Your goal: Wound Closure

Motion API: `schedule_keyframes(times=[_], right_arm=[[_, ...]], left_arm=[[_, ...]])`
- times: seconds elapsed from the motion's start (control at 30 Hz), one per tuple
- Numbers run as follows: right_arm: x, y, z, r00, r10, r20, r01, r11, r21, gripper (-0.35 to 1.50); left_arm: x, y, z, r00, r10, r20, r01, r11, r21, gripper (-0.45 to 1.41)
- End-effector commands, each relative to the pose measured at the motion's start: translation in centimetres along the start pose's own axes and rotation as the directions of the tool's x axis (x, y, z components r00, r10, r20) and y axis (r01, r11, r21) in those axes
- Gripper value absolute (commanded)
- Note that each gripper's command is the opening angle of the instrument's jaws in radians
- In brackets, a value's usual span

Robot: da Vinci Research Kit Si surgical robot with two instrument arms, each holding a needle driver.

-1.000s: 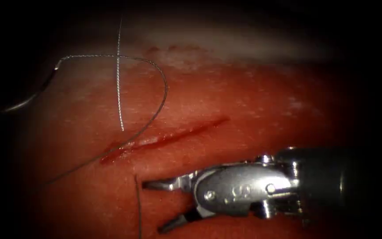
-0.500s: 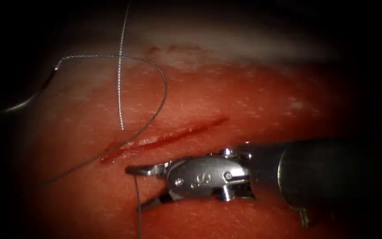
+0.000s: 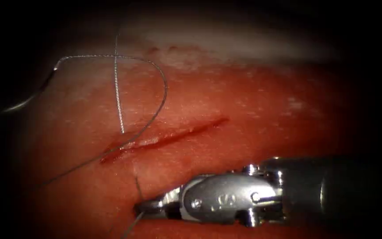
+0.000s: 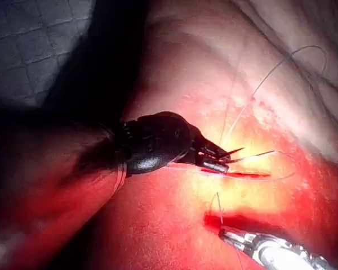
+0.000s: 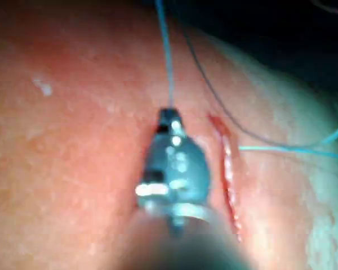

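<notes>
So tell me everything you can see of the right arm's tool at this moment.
The right arm's tool comes in from the endoscope view's right: a dark shaft ending in a shiny metal wrist with two slim jaws. It lies low over the tissue, below the cut, pointing left. Its gripper is shut on the thread, a dark strand rising from the tissue just below the cut's left end. It holds no needle.

Dim endoscope view, heavy dark vignette
</notes>
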Motion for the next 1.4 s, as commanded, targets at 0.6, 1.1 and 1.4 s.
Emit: schedule_keyframes(times=[0.6,1.1,1.4], right_arm=[[0.15,0.04,0.05,0.990,-0.039,-0.137,0.027,0.996,-0.090,1.18],[-0.59,0.49,0.35,0.998,0.006,-0.057,-0.022,0.955,-0.295,1.20],[-0.57,0.53,0.60,0.997,-0.001,-0.072,-0.019,0.964,-0.267,0.59]], left_arm=[[-0.11,0.00,0.04,1.000,-0.003,-0.001,0.003,1.000,0.002,-0.35],[-0.11,-0.01,0.05,1.000,-0.003,-0.001,0.003,1.000,0.007,-0.35],[-0.11,-0.01,0.05,1.000,-0.003,-0.001,0.003,1.000,0.007,-0.35]])
